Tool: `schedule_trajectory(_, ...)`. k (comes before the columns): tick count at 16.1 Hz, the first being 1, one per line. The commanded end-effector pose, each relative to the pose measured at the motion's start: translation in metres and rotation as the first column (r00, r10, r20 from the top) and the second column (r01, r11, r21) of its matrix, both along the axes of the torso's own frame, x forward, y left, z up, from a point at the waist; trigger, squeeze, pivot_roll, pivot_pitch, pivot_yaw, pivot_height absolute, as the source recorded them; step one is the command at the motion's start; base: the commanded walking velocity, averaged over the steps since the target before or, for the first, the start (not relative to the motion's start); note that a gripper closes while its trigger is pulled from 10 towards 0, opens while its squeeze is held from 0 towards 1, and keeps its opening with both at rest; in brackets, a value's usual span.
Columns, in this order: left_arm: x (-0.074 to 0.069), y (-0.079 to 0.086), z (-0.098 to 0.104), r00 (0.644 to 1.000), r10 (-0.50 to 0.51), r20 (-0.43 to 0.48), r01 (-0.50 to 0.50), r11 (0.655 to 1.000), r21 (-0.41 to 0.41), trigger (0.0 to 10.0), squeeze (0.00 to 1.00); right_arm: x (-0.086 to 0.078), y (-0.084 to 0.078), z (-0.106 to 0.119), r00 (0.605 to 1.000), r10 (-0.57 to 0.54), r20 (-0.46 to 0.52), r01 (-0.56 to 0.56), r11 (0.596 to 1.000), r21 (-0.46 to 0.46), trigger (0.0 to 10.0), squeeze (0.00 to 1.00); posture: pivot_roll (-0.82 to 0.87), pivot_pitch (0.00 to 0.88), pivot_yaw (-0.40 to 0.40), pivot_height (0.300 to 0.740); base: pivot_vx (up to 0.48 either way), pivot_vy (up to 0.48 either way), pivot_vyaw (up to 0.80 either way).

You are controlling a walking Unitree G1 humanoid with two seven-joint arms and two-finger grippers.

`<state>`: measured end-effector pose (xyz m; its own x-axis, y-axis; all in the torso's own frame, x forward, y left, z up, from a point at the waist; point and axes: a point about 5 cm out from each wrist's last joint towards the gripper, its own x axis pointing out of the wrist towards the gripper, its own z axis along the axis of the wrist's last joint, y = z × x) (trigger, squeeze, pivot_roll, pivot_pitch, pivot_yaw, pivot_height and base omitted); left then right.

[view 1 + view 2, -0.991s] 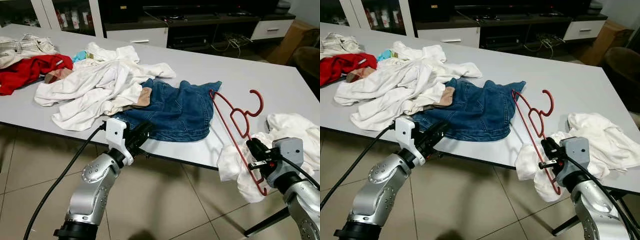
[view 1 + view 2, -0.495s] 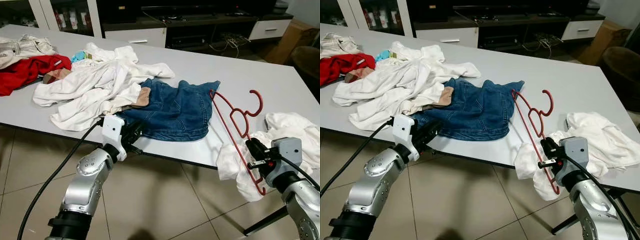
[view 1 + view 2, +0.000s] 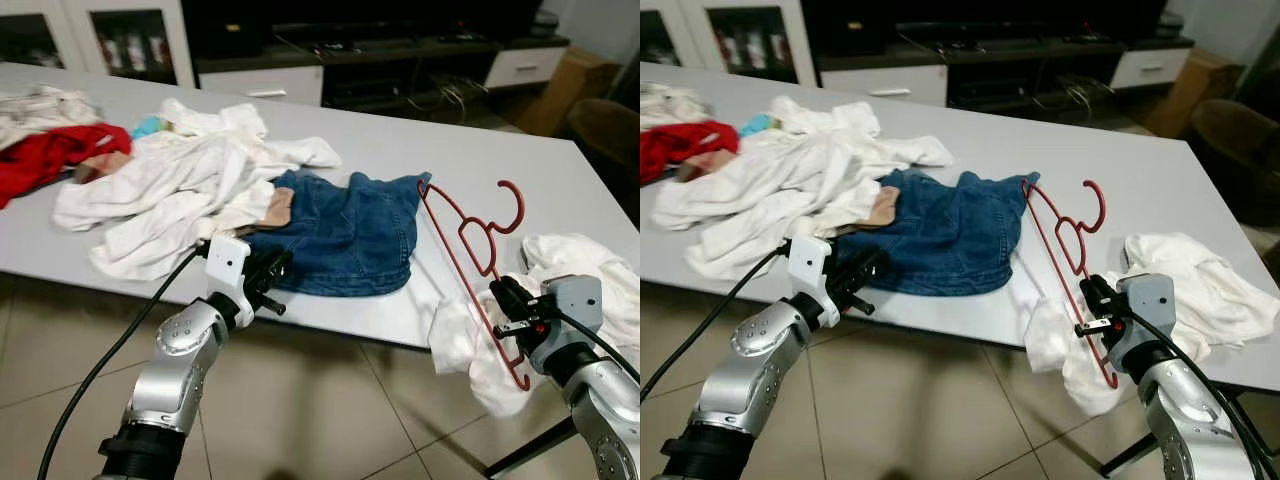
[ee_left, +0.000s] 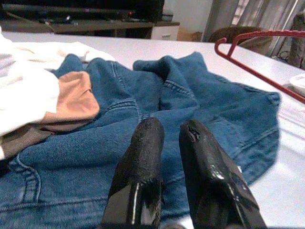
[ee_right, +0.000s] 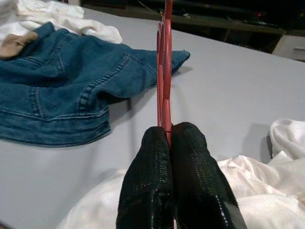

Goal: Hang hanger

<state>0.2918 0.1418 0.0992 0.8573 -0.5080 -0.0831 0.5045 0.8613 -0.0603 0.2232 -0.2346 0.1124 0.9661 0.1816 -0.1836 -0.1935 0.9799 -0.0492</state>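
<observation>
- Right wrist view: right gripper [image 5: 167, 138] pinches the red hanger [image 3: 470, 255], which rises just beside the blue jeans [image 3: 345, 235], at the table [image 3: 560, 170] edge.
- Left gripper [image 4: 171, 131], fingers narrowly parted, hovers over the jeans' near hem.

On your surface [image 3: 520, 170]: denim garment [image 3: 345, 235] at the middle near the front edge, heap of shirts [image 3: 180, 185] to its left and overlapping it. Hanger [image 3: 470, 250] is held up to its right, far end near the denim. Crumpled cloth [image 3: 590, 275] right of the hanger, draping over the front edge. Cabinets [image 3: 300, 60] stand behind the surface.
</observation>
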Motion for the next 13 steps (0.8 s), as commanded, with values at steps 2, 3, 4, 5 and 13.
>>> schedule_trajectory(2,0.0030,0.0019,0.0013,1.000,0.013,0.007,-0.013,1.000,0.015,10.0,0.00,0.0051,0.0018,0.0041,1.000,0.007,0.028,-0.007,1.000,-0.010,10.0,0.00,-0.07,0.000,-0.042,0.740,0.450,0.000,0.00)
schedule_trajectory(3,0.0031,0.0014,0.0017,1.000,0.012,0.009,-0.012,1.000,0.016,10.0,0.00,0.0055,0.0019,0.0042,1.000,0.007,0.028,-0.007,1.000,-0.009,10.0,0.00,-0.07,0.000,-0.041,0.740,0.450,0.000,0.00)
schedule_trajectory(4,0.0027,0.0001,0.0019,1.000,0.009,0.011,-0.009,1.000,0.015,10.0,0.00,0.0056,0.0019,0.0041,1.000,0.007,0.029,-0.006,1.000,-0.009,10.0,0.00,-0.07,0.000,-0.040,0.740,0.345,0.000,0.00)
schedule_trajectory(5,0.0024,-0.0011,0.0016,1.000,0.004,0.011,-0.005,1.000,0.014,10.0,0.00,0.0055,0.0019,0.0038,1.000,0.006,0.029,-0.005,1.000,-0.009,10.0,0.00,-0.07,0.000,-0.039,0.740,0.281,0.000,0.00)
schedule_trajectory(13,0.0019,-0.0043,0.0008,1.000,-0.012,0.012,0.012,1.000,0.016,10.0,0.00,0.0048,-0.0001,0.0038,1.000,0.006,0.027,-0.005,1.000,-0.015,10.0,0.00,-0.08,0.000,-0.041,0.740,0.035,0.000,0.00)
